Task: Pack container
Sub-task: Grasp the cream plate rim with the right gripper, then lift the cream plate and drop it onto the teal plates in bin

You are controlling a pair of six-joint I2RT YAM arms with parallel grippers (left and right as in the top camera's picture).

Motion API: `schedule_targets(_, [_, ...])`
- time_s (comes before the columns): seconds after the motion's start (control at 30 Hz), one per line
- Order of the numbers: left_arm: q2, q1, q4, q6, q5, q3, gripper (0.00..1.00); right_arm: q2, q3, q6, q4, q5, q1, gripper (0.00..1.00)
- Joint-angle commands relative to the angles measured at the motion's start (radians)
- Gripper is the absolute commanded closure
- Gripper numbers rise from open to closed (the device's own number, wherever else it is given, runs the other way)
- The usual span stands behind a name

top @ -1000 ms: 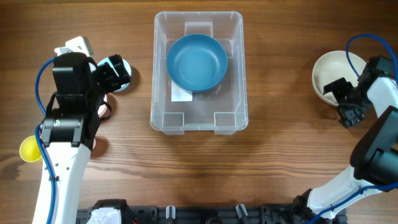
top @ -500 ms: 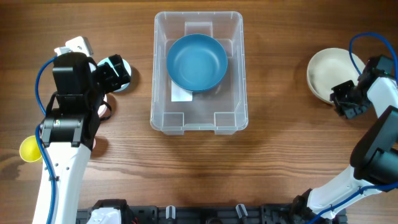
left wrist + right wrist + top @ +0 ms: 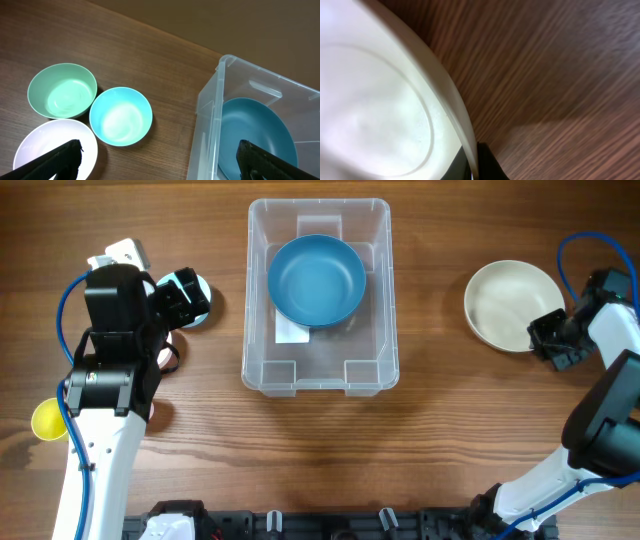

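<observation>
Bowls number seven in all, and there is one container. Nearest, at the left edge, a small yellow bowl [image 3: 45,420] sits half hidden by the left arm [image 3: 100,430].

Farther in, at the middle of the wooden table [image 3: 450,440], stands the container [image 3: 320,370]. It is a large rectangular bin of clear plastic with a rounded rim, moulded steps in its corners and a white label [image 3: 292,332] on its base. A dark blue bowl [image 3: 316,280] rests upright inside it, toward the far end, covering part of the label.

To the right, well apart from the container, the right gripper [image 3: 553,340] is pinched closed on the near right rim of a cream bowl [image 3: 505,305]. The right wrist view shows a black finger [image 3: 487,164] pressed against the outside of that rim.

On the left, the left gripper [image 3: 185,295] hangs over a cluster of three bowls, its jaws spread wide with nothing between them. The left wrist view shows the cluster: a white bowl [image 3: 50,150] nearest, a light blue bowl [image 3: 121,116] just beside it on the right, and a green bowl [image 3: 62,90] farthest. All three are upright and empty.
</observation>
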Motion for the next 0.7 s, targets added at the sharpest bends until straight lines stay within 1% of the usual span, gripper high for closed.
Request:
schedule_targets(0.0, [0.010,0.005,0.003,-0.005,-0.006,0.020,0.00,-0.077,0.007,-0.051,-0.014,-0.016,0.052,0.96])
schedule_targets(0.17, [0.010,0.005,0.003,-0.005,-0.006,0.020,0.00,-0.245,0.099,-0.099,-0.070,-0.023,0.119,0.96])
schedule_targets(0.33, [0.010,0.005,-0.001,-0.005,-0.006,0.020,0.00,-0.390,0.242,-0.129,-0.122,-0.023,0.238,0.95])
schedule_targets(0.43, [0.010,0.005,0.000,-0.005,-0.006,0.020,0.00,-0.396,0.359,-0.182,-0.174,-0.046,0.345,0.96])
schedule_targets(0.5, [0.010,0.005,0.000,-0.005,-0.006,0.020,0.00,-0.384,0.429,-0.210,-0.193,-0.039,0.447,0.96])
schedule_targets(0.67, [0.010,0.005,-0.001,-0.005,-0.006,0.020,0.00,-0.318,0.461,-0.237,-0.160,0.023,0.662,0.96])
